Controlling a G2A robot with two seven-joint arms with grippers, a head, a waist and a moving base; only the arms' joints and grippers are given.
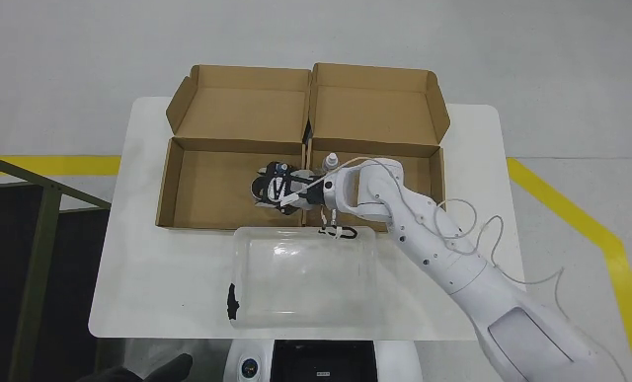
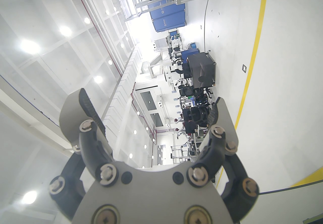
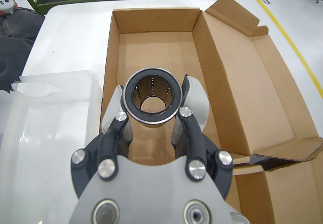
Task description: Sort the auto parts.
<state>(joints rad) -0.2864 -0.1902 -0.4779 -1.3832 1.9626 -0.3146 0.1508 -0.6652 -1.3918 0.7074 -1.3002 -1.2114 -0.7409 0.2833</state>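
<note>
Where the bearing sits: the bearing (image 3: 153,98) is pinched across its round body by my right pincer (image 3: 154,88), its fingers (image 3: 195,95) closed on either side, over the left cardboard box (image 3: 156,50).
Long axis: the bore runs away from my wrist, in line with my fingers, and I look straight through it to the box floor. Seen from above the table (image 1: 138,244), that heads toward 9 o'clock and downward.
Surroundings from pincer: the box floor lies ahead and below. The lid flap (image 1: 252,101) is at 12 o'clock, the right cardboard box (image 1: 395,180) at 3, and the clear bin (image 1: 306,283) at 6, just beside the box's near wall.
Gap to floor: I cannot tell.
Nearer arm: the right one, since it holds the part above the box. My left pincer (image 2: 151,98) stands spread and empty, aimed upward, well apart from the boxes.
Coming move, my guess: lower and let go here. A cylinder freed on its side may roll toward a wall.
</note>
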